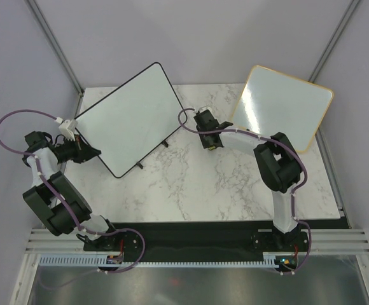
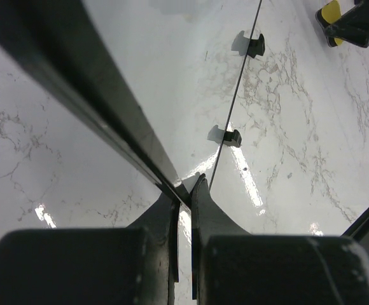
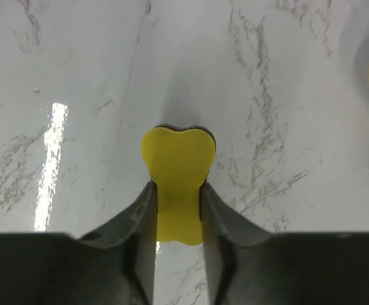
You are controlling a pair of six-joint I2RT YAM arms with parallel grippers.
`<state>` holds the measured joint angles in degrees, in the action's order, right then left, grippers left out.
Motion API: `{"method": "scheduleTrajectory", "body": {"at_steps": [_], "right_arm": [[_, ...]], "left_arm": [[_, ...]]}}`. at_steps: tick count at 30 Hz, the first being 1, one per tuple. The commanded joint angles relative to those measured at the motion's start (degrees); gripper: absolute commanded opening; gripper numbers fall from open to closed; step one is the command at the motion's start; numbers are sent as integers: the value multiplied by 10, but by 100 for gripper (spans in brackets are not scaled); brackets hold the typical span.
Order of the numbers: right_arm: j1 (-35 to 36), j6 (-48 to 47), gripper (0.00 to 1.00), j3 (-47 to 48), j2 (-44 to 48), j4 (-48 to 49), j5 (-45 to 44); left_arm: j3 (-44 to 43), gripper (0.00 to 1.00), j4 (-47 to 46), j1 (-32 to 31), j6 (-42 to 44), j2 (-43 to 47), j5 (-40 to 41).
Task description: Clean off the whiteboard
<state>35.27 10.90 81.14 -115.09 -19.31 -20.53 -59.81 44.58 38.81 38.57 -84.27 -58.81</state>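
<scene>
Though unseen from above, right gripper (image 3: pixel 177 187) straddles yellow eraser (image 3: pixel 178 152).

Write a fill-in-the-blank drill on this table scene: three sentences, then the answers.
1. The left gripper is shut on the edge of the ____-framed whiteboard.
2. The right gripper straddles an eraser that is ____ in colour.
3. The gold-framed board lies nearer the ____ arm.

Missing words: black; yellow; right.
</scene>
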Motion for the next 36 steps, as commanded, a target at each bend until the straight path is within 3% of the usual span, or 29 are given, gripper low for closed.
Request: {"method": "scheduleTrajectory", "body": {"at_steps": [1,4,10,20,32,36], "right_arm": [[-3,5,47,28,-22,-31,36],[-3,6,72,32,-23,-31,30],[-3,4,84,31,-1,-27,28],[-2,8,87,21,11,6,56],[-2,14,87,21,6,15,67],[-2,14,87,19,7,17,67]], "left_arm": [[-9,2,-93,14,95,6,140],[-9,3,-97,14,95,1,146],[-11,6,-102,14,91,-8,143],[-14,31,-116,14,77,-13,142],[-7,45,-121,14,78,-12,140],[-4,45,-121,14,81,-10,131]]}}
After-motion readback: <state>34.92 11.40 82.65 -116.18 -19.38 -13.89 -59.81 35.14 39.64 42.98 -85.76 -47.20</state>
